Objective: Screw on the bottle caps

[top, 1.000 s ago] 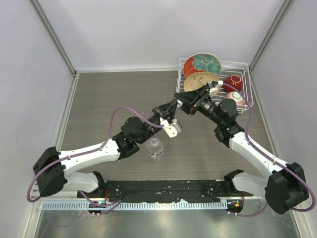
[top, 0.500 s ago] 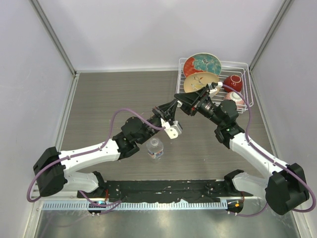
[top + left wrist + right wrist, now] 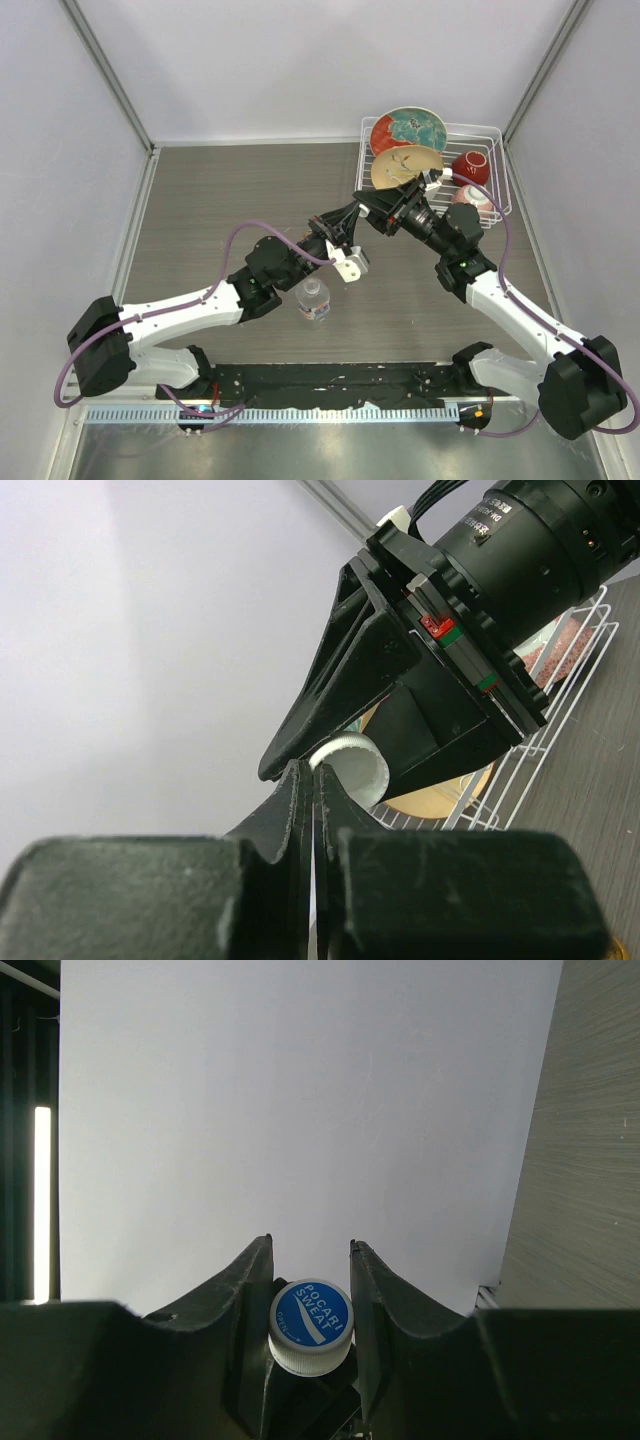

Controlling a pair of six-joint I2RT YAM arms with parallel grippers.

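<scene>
Two grippers meet in the air. The right gripper (image 3: 310, 1260) hugs the white cap (image 3: 311, 1325) between its fingers, likely to take it. The left gripper (image 3: 311, 776), squeezed tight, sits just under it. The bottle (image 3: 313, 298) waits below.

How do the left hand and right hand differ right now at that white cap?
The left hand has its fingers pressed together; the right hand has its fingers apart, one against each side of the white cap.
The left hand's tips sit at the cap's underside; the right hand looks onto the cap's blue printed top.
Shared: both meet tip to tip at the cap, off the table.
</scene>
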